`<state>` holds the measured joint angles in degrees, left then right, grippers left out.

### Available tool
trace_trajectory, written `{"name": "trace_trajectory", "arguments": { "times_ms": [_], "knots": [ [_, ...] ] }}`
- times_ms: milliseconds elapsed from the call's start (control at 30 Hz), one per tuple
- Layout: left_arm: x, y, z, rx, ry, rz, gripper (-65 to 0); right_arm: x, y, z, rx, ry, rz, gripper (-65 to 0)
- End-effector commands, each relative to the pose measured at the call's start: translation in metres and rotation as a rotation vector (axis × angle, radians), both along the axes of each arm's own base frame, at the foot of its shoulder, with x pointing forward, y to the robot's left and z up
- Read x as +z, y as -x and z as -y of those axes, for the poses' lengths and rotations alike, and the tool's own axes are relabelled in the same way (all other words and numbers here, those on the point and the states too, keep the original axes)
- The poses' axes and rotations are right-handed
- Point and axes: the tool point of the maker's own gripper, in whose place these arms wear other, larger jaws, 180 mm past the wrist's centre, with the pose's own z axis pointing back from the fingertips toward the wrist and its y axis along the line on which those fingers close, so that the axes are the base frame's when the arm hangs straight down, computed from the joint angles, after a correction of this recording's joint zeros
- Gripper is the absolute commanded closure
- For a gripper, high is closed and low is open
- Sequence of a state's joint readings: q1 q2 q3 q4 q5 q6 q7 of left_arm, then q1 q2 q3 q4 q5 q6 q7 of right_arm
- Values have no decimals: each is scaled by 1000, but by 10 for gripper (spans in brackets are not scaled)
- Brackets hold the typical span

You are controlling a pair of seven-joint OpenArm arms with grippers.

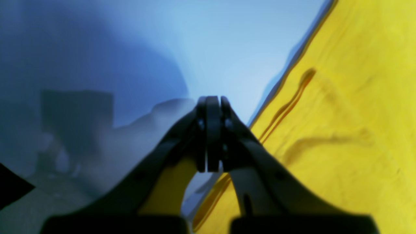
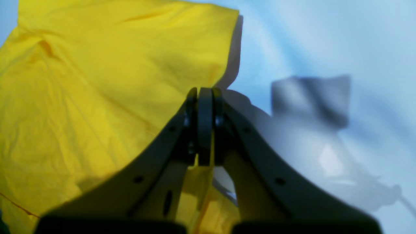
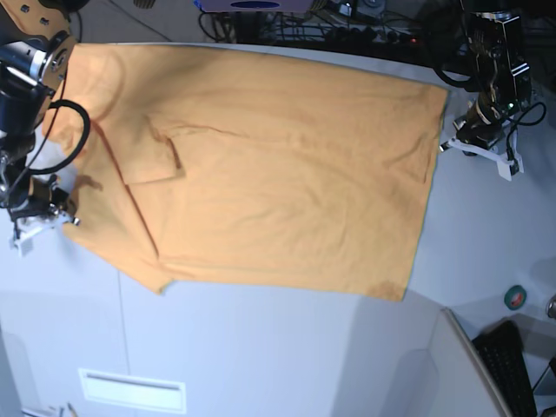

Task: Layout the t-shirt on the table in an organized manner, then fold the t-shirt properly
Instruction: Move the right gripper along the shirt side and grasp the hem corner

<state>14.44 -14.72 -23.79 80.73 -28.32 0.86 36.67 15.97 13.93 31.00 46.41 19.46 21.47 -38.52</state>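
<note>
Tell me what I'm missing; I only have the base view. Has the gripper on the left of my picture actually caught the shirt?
Observer: Yes. The right gripper is shut with a fold of the t-shirt between its jaws.
Operator: And the other one?
Observer: The left gripper is shut too, at the shirt's edge; whether it pinches cloth, I cannot tell.
Operator: Anything under it?
Observer: Bare table ahead of it.

Setting: probably a robotics lab. Evidence: pale desk (image 3: 261, 347), tangled cables (image 3: 347, 33) behind it, keyboard (image 3: 512, 356), two mounted arms.
</note>
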Motion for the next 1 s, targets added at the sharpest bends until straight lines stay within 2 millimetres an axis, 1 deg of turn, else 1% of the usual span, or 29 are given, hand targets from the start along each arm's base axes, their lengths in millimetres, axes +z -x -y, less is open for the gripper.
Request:
{"name": "trace_trajectory", "arguments": {
  "times_ms": [0, 33, 200, 233, 267, 300, 333, 400, 433, 467, 533, 600, 733, 767, 833, 867, 933, 967],
  "knots": [
    [11, -10, -8, -5, -27, 37, 0, 18, -17, 10, -10, 13, 60, 0],
    [14, -15, -8, -5, -27, 48, 0, 18, -17, 10, -9, 14, 60, 0],
    [20, -22, -10, -9, -35, 66, 0, 21, -19, 11, -3, 23, 67, 0],
    [26, -30, -12, -19, -47, 80, 0, 25, -20, 11, 2, 31, 74, 0],
    [29, -36, -15, -21, -53, 88, 0, 27, -17, 12, 12, 42, 70, 0],
    [32, -41, -17, -20, -54, 98, 0, 30, -17, 8, 21, 48, 79, 0],
    [34, -45, -18, -15, -54, 105, -39, 35, -19, 4, 29, 55, 97, 0],
    [39, -54, -18, -15, -54, 125, -196, 43, -20, 2, 39, 75, 124, 0],
    [43, -58, -18, -16, -55, 137, -257, 46, -20, 2, 39, 80, 125, 0],
    [46, -62, -18, -17, -56, 147, -290, 43, -18, 1, 40, 74, 111, 0],
    [48, -63, -17, -18, -58, 153, -295, 40, -20, -2, 42, 57, 94, 0],
    [49, -64, -17, -19, -58, 157, -295, 29, -15, -4, 36, 34, 63, 0],
    [43, -58, -18, -17, -56, 138, -295, 24, -14, -4, 28, 20, 48, 0],
    [43, -57, -18, -15, -56, 137, -295, 25, -14, -3, 27, 20, 50, -12],
    [44, -57, -21, -10, -59, 139, -295, 26, -16, -2, 22, 25, 63, -131],
    [44, -57, -21, -10, -59, 139, -295, 28, -19, -1, 16, 30, 80, -177],
    [42, -54, -21, -10, -59, 133, -295, 28, -22, 1, 11, 41, 101, -234],
    [41, -52, -21, -9, -59, 127, -295, 26, -21, 0, 8, 38, 100, -251]
  ]
}}
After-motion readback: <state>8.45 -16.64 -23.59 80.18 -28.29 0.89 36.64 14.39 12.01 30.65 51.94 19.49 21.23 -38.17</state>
